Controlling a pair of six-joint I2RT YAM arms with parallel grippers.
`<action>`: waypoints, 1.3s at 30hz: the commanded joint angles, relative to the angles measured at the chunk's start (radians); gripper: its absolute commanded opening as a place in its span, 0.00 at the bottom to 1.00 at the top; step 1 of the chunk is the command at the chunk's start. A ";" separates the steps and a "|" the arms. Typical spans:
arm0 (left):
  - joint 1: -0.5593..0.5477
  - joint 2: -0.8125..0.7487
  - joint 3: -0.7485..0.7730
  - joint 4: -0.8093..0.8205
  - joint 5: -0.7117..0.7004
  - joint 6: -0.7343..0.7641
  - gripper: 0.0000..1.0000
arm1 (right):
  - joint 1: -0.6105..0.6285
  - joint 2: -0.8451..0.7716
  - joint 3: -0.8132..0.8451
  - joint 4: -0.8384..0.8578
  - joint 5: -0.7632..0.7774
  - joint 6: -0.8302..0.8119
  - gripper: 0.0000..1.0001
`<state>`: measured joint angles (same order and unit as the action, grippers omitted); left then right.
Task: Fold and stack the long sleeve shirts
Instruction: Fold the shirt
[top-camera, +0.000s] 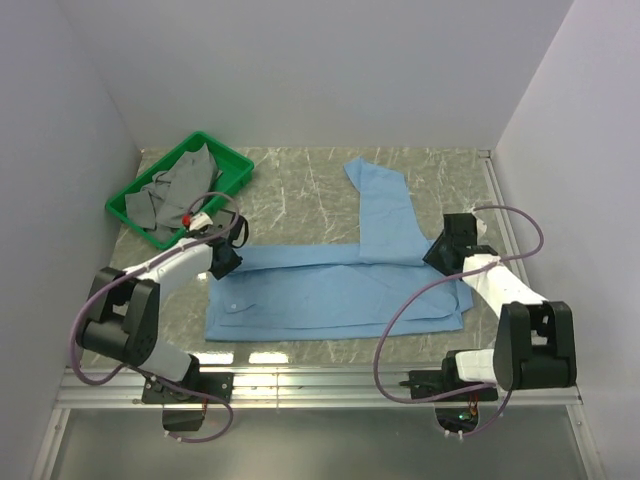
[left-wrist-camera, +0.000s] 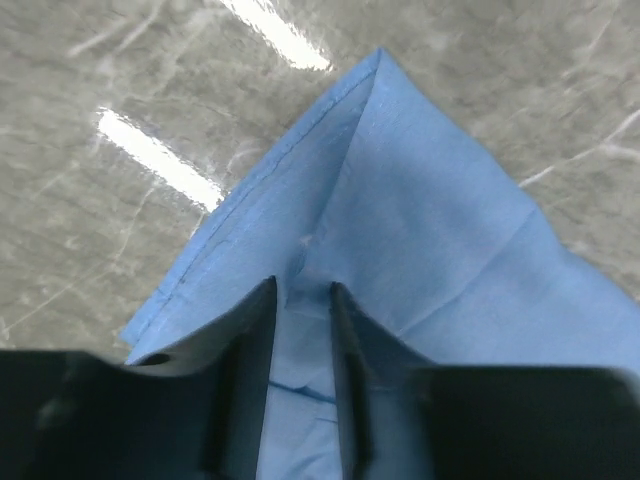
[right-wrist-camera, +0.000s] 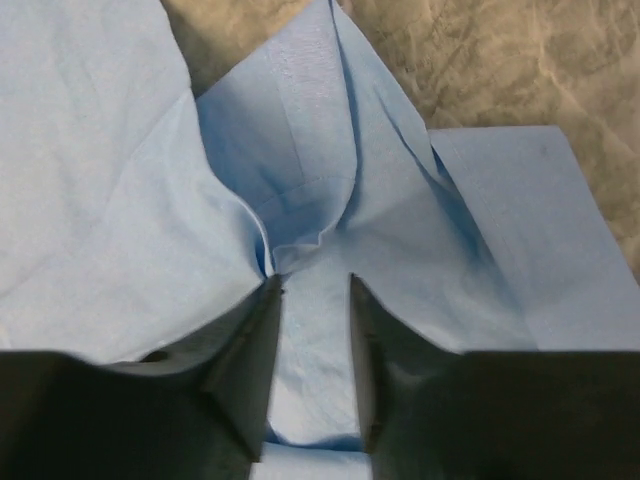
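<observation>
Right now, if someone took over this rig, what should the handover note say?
Left gripper: open, astride the light blue shirt at its left edge.
Right gripper: open, bunched cloth in its gap, at the right edge.
Shirt: flat on the table, body folded into a band, one sleeve stretched toward the far side.
Done: a first body fold, it seems.
Left: fold the sleeve in, finish, stack. Grey clothes lie in the green bin.

One blue shirt (top-camera: 330, 290), one green bin (top-camera: 230, 152) — one grey heap (top-camera: 180, 185)

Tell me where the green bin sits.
In the top view, the green bin sits at the far left of the table, holding grey cloth, beyond the left gripper.
</observation>
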<state>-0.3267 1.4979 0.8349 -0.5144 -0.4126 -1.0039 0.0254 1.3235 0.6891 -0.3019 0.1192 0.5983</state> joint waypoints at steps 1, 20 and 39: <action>0.005 -0.085 0.007 -0.030 -0.055 0.031 0.36 | -0.002 -0.087 0.000 -0.003 0.034 0.005 0.44; 0.000 -0.035 0.142 0.178 0.201 0.206 0.79 | -0.174 0.058 0.078 0.259 -0.174 0.218 0.47; 0.020 0.076 0.023 0.053 0.164 0.106 0.75 | -0.265 0.172 0.006 0.235 -0.179 0.261 0.38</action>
<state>-0.3111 1.5990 0.8886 -0.3904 -0.2256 -0.8856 -0.2298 1.5440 0.6674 0.0055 -0.1234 0.8917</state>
